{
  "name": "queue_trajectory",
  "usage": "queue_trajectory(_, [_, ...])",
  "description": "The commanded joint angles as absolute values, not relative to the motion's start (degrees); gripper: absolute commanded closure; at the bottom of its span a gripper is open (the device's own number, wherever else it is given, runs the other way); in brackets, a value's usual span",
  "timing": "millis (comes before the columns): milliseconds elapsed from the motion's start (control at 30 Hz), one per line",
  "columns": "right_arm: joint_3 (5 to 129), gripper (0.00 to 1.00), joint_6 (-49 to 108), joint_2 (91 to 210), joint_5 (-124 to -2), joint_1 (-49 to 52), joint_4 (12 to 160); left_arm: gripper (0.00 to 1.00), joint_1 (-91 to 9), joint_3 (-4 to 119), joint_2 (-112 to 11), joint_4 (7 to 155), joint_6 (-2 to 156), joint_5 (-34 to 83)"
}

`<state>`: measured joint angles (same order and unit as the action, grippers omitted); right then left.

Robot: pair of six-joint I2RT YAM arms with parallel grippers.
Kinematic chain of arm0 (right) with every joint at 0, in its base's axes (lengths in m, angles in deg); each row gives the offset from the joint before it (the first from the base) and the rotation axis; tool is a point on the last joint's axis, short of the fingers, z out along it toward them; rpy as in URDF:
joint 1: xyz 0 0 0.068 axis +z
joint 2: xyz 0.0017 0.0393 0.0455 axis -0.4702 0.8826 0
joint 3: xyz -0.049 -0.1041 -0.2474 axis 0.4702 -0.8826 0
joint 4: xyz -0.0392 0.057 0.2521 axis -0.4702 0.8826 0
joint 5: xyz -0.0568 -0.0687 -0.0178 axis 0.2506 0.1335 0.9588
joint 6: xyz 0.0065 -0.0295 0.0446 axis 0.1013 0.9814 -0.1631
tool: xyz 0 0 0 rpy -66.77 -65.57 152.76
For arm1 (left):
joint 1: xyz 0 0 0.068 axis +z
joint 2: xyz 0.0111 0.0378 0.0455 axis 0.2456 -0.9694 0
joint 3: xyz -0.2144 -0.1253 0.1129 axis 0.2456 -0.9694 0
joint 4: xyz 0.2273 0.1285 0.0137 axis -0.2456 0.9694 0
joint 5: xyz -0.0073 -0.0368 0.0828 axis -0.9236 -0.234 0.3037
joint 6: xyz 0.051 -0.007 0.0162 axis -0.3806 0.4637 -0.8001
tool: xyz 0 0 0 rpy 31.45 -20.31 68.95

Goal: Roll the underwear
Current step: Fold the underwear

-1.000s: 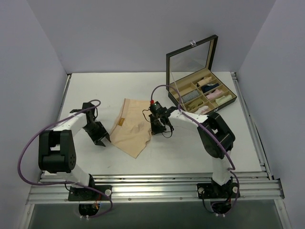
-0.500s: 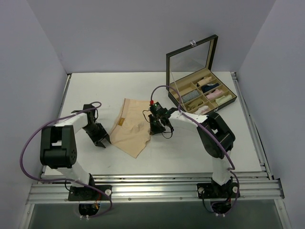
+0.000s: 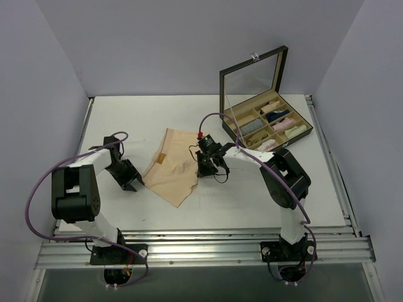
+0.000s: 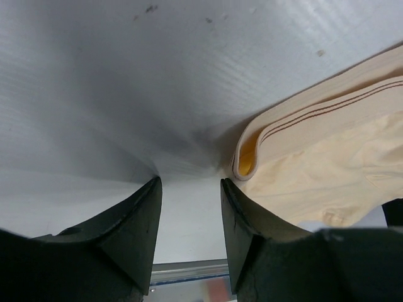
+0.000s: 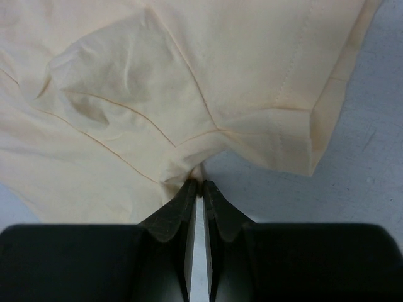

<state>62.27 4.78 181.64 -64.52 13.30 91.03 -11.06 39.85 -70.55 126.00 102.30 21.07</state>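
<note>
Our right tool [image 5: 198,184] has just pinched shut on the right edge of the underwear [image 3: 173,170], flat on the counter [image 3: 126,119], while our left tool [image 4: 189,189], spread and empty, has come down by its other side, so we judge rolling about to start.

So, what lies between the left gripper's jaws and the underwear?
Only bare table; in the left wrist view the open left gripper stands just short of the waistband corner of the underwear, without touching it.
</note>
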Motion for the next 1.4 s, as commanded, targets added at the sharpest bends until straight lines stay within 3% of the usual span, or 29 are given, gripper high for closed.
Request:
queue_trajectory(0, [61.43, 0.94, 4.91, 182.68, -65.05, 13.70, 92.78, 0.49, -10.44, 40.26, -69.95, 119.10, 101.18, 17.33])
queue_trajectory(1033, [59.76, 0.96, 4.90, 182.86, -65.40, 12.65, 92.26, 0.42, -10.26, 37.62, -62.04, 114.44, 102.50, 13.11])
queue_trajectory(1367, [59.84, 0.96, 4.47, 182.60, -65.49, 12.65, 92.17, 0.40, -10.26, 37.71, -67.31, 113.73, 102.94, 15.13])
